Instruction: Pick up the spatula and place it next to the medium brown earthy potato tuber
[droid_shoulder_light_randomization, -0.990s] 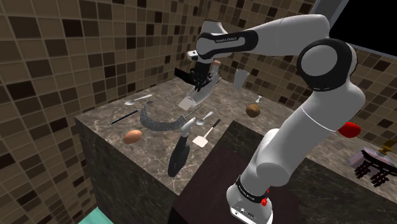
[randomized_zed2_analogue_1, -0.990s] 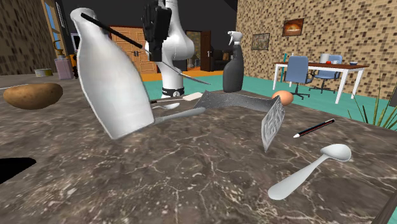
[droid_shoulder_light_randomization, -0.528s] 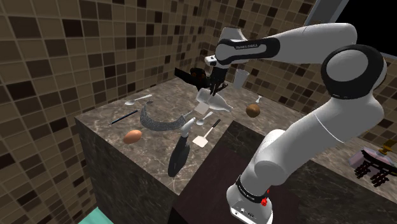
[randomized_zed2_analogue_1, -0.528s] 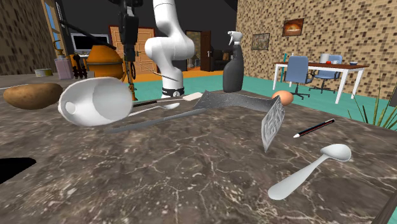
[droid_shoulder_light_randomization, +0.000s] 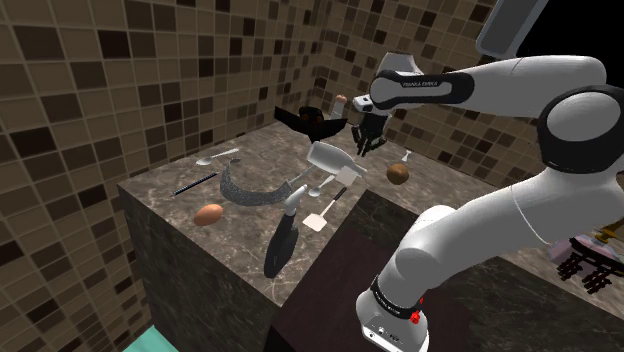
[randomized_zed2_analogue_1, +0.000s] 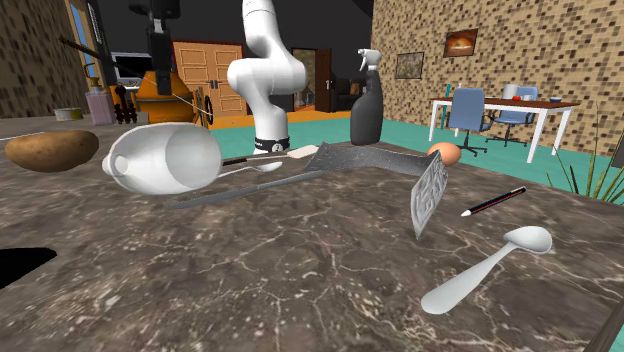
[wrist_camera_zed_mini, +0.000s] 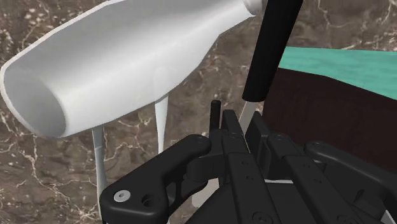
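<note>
My gripper (droid_shoulder_light_randomization: 362, 135) hangs over the dark marble counter (droid_shoulder_light_randomization: 170, 215), shut on a black-handled spatula (droid_shoulder_light_randomization: 308, 121) whose pale blade hangs down toward the shoulder view's lower left. In the second exterior view the gripper (randomized_zed2_analogue_1: 160, 25) is high up, and the spatula's handle shows as a thin black line. Up close the black handle (wrist_camera_zed_mini: 172, 172) crosses in front of the hand. The brown potato (droid_shoulder_light_randomization: 398, 172) (randomized_zed2_analogue_1: 50, 150) lies on the counter, lower and to the shoulder view's right of the gripper. A white bottle (droid_shoulder_light_randomization: 333, 160) (randomized_zed2_analogue_1: 165, 158) (wrist_camera_zed_mini: 127, 57) lies on its side just below the gripper.
A white-bladed utensil (droid_shoulder_light_randomization: 322, 212) with a black handle (wrist_camera_zed_mini: 273, 44) lies near the counter's front edge. Also there: an egg (droid_shoulder_light_randomization: 208, 213) (randomized_zed2_analogue_1: 443, 152), a dark spray bottle (droid_shoulder_light_randomization: 282, 245) (randomized_zed2_analogue_1: 367, 105), a grey curved strip (droid_shoulder_light_randomization: 250, 193), a pencil (randomized_zed2_analogue_1: 493, 202) and spoons (randomized_zed2_analogue_1: 490, 265).
The gripper has carried the spatula to the shoulder view's right, toward the potato. The white bottle, tilted a second ago, has toppled onto its side.
</note>
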